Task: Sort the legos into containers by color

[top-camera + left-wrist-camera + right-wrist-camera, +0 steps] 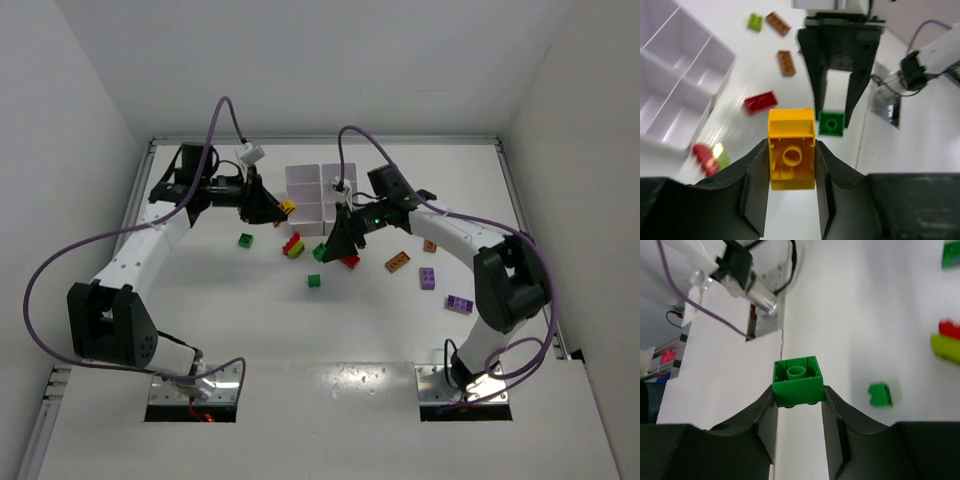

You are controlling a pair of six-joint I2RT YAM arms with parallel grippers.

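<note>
My left gripper (278,208) is shut on a yellow lego (288,207) just left of the white six-compartment tray (300,178). In the left wrist view the yellow lego (791,150) sits between the fingers, hollow side toward the camera, with the tray (715,55) at the upper left. My right gripper (327,249) is shut on a green lego (319,252) in front of the tray. It shows in the right wrist view (797,381) pinched at the fingertips, above the table. The left wrist view also shows that green lego (831,123).
Loose legos lie in front of the tray: green ones (245,240) (314,281), a red-yellow-lime clump (292,245), a red one (349,262), orange ones (398,262) (430,246), purple ones (428,278) (459,304). White walls enclose the table.
</note>
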